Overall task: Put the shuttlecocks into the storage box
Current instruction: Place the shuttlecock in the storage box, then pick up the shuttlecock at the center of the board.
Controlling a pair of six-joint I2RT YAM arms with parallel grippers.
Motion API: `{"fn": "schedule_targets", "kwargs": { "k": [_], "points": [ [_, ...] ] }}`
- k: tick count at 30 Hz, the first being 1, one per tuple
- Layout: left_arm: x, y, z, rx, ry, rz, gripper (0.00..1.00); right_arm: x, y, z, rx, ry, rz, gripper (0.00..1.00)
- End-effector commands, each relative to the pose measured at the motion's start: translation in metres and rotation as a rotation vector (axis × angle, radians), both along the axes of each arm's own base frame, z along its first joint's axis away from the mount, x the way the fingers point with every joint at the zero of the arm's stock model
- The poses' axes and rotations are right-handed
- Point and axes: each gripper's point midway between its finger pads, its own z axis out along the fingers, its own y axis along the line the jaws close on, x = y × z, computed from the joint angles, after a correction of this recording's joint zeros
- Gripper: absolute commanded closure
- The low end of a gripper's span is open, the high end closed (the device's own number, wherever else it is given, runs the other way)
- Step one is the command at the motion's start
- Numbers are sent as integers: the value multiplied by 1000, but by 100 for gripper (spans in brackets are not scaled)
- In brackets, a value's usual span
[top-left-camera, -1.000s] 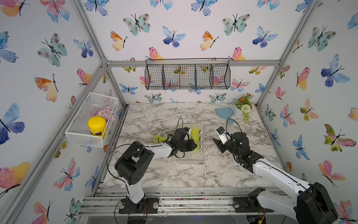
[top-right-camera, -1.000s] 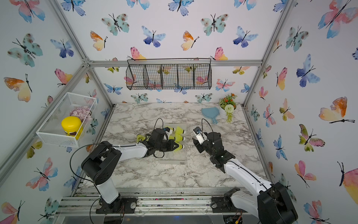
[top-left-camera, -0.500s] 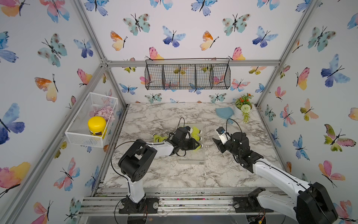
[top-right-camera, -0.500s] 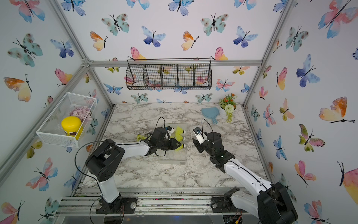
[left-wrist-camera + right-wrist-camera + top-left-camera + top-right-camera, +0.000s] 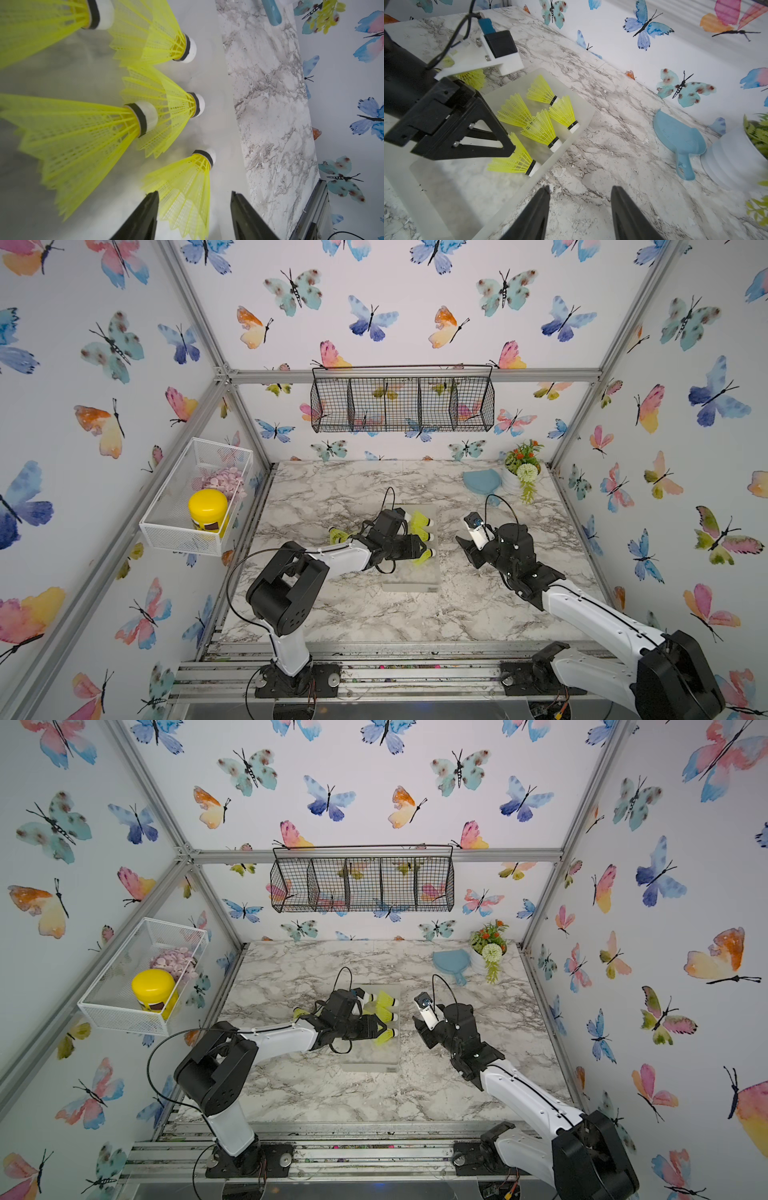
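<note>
Loosely, left gripper [image 5: 194,193] jaws parted around a shuttlecock [image 5: 187,174] in the storage box [image 5: 62,68], possibly touching, right gripper [image 5: 580,188] spread, empty.

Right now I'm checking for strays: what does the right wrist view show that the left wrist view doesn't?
Only the right wrist view: a sixth shuttlecock lying on the marble table outside the storage box, partly hidden behind the left arm; the right gripper, open above bare table; the white plant pot.
Only the left wrist view: the left gripper's two jaws, apart either side of the skirt of the nearest shuttlecock.
Both: five shuttlecocks lying in the box, and the blue scoop.
</note>
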Motion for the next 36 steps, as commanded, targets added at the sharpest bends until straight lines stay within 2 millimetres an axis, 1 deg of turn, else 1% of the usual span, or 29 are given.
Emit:
{"fn": "schedule_targets", "kwargs": {
  "k": [1, 5, 8, 12, 16, 18, 22, 26, 29, 31, 36],
  "points": [
    [3, 15, 29, 59, -88, 21, 37, 1, -3, 6, 0, -7, -15, 46],
    [1, 33, 51, 110, -151, 57, 35, 4, -6, 7, 23, 2, -52, 46],
    [-3, 54, 67, 167, -199, 97, 34, 7, -8, 7, 46, 22, -91, 46],
    [-10, 92, 85, 259, -256, 190, 33, 11, -12, 7, 72, 57, -141, 44],
    [-18, 134, 94, 361, -294, 301, 32, 14, -14, 2, 86, 109, -186, 44],
    [-22, 158, 93, 422, -305, 377, 32, 16, -16, -2, 74, 138, -207, 43],
    [-27, 199, 81, 526, -294, 502, 32, 18, -18, 0, 77, 144, -232, 43],
    [-25, 228, 65, 557, -246, 584, 32, 18, -20, 7, 89, 124, -238, 43],
    [-22, 242, 52, 585, -209, 610, 32, 18, -23, 8, 80, 116, -250, 43],
    [-20, 247, 42, 608, -180, 614, 32, 18, -25, 9, 73, 111, -258, 43],
    [-20, 249, 21, 657, -123, 589, 33, 18, -31, 8, 61, 101, -282, 43]
  ]
}}
